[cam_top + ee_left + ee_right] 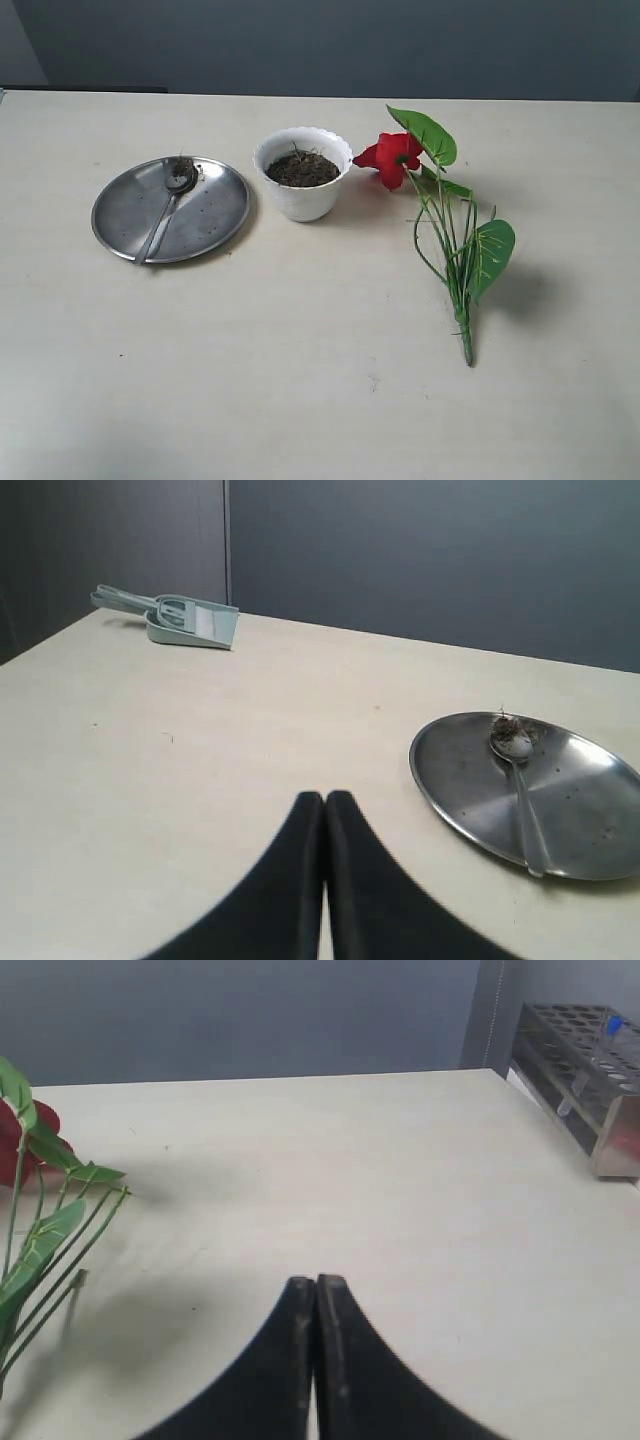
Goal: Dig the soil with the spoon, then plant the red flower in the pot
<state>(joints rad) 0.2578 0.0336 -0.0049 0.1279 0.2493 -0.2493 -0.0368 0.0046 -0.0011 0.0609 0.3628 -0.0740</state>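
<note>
Digging is judged not yet begun: the spoon (pixel 163 216) is seen lying on a steel plate (pixel 218 212) left of the white pot (pixel 301 202) of dark soil (pixel 302 168), and the red flower (pixel 396 158) is laid flat on the desk (pixel 320 390) just right of the pot. The left end effector (pixel 325 802) and the right end effector (pixel 316 1286) are both pressed closed with nothing held, so opening over the spoon handle is called for next. The pale desk is backed by a dark grey wall (pixel 320 40)

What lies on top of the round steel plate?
The spoon lies across the plate, with a small clump of soil at its bowl end. The plate surface beneath the spoon and soil is covered and cannot be seen.
</note>
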